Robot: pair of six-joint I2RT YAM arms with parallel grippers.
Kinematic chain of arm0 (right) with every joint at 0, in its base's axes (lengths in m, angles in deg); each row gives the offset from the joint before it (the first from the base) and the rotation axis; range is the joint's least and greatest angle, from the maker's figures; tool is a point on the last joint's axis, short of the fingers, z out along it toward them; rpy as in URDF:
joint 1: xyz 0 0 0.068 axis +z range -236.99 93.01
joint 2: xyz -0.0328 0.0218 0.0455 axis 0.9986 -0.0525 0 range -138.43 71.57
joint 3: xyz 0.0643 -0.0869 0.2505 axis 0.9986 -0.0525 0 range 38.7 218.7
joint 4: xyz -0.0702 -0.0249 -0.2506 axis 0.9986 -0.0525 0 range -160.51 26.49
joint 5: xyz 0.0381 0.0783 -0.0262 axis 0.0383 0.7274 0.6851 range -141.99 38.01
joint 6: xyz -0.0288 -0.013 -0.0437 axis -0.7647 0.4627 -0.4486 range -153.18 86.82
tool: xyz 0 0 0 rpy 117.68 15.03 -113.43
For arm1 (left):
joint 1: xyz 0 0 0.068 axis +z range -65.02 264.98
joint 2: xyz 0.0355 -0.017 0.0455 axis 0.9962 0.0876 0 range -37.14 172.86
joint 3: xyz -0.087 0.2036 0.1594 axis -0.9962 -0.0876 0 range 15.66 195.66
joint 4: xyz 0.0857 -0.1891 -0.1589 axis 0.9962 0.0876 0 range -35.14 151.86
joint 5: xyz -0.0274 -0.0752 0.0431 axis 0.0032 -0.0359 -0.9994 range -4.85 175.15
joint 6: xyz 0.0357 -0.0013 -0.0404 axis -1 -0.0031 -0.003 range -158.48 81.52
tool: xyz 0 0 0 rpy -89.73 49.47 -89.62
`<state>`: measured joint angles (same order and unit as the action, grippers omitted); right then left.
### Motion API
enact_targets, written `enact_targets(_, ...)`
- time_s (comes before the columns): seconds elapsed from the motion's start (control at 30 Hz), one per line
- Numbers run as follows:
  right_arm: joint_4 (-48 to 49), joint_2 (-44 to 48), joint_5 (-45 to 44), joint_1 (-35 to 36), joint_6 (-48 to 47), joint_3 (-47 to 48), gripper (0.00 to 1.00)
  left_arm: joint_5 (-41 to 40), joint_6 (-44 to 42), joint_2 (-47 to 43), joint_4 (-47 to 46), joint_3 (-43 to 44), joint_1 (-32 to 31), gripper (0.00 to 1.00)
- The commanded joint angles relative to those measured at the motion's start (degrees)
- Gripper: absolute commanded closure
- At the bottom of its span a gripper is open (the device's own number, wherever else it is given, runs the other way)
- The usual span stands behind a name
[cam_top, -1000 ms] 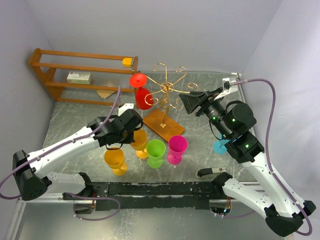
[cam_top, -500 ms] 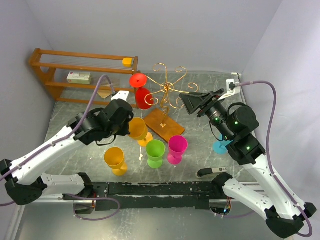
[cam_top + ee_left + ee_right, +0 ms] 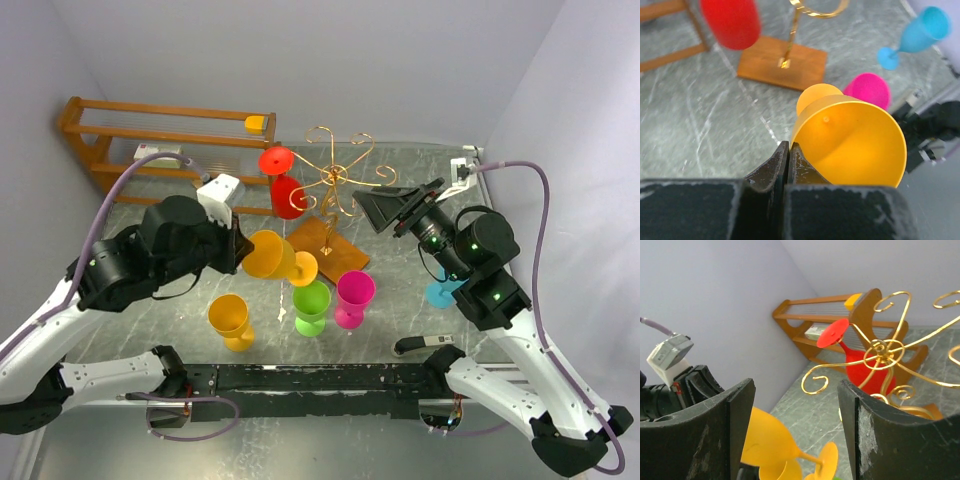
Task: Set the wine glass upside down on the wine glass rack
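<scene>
Fingers of the left gripper pinching the orange wine glass by its rim, glass hanging tilted sideways near the wine glass rack, right gripper gaping wide, gripping nothing.

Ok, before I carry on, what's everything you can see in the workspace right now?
wine glass rack: one, gold wire on a wooden base, far middle of the table
red glass: one, red, hanging upside down on the rack's left side
held orange glass: one, orange, tipped on its side, in front of the rack
standing orange glass: one, orange, upright, front left
green glass: one, green, upright, front middle
pink glass: one, pink, upright, beside the green one
blue glass: one, blue, right side
shelf unit: one, brown wood, far left
white box: one, white, middle shelf
yellow block: one, yellow, top shelf
left tool: one, black, shut on the held glass's rim
right tool: one, black, open, empty, by the rack
</scene>
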<state>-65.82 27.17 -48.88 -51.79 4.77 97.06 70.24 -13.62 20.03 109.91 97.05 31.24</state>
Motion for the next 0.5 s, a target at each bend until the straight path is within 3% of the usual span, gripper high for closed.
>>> enact_targets(0.0,4.4,1.4,4.7,-0.2,-1.3,0.5,0.32,16.1,-10.8,-2.6,-9.0,0.3,0.3,0.93)
enact_targets(0.23,7.8,2.1,2.5,-0.2,1.1,-0.3,0.32,31.7,-14.0,-3.9,-18.6,1.0,0.3,0.93)
enact_targets(0.47,10.5,2.4,2.1,-0.1,-4.0,1.9,0.32,36.4,-12.5,-2.5,-30.1,1.1,0.3,0.93)
